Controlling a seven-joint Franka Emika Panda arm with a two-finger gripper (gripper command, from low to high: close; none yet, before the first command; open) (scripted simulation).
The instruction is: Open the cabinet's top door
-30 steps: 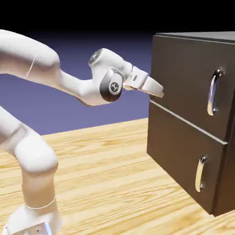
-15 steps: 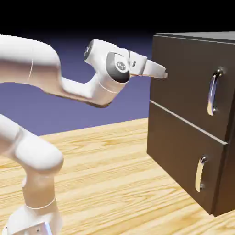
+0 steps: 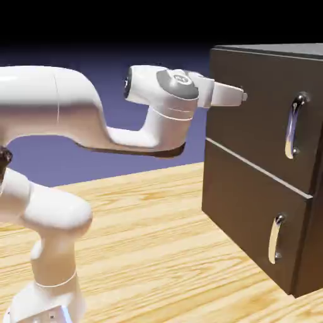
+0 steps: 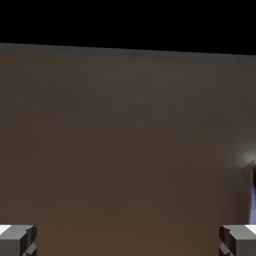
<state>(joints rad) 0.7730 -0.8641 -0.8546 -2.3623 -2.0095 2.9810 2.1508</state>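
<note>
The dark brown cabinet (image 3: 313,252) stands at the exterior view's right. Its top door (image 3: 255,129) is flush and closed, with a long curved silver handle (image 3: 293,126) near its right side. My gripper (image 3: 242,96) is level and points at the door's upper left area, well left of the handle, with its tips close to the panel. In the hand view the brown door (image 4: 125,140) fills the picture, and a bright glint of the handle (image 4: 251,162) shows at the right edge. My gripper (image 4: 128,241) is open, its fingertips (image 4: 17,239) far apart with nothing between them.
Below the top door is a shorter panel (image 3: 249,214) with a smaller silver handle (image 3: 275,238), also closed. The cabinet rests on a light wooden table (image 3: 145,240). My arm's elbow and base occupy the exterior view's left.
The hand has risen and swung right toward the cabinet, levelling out from a downward tilt. Its tips now reach in front of the top door's upper left. The jaws stayed open.
</note>
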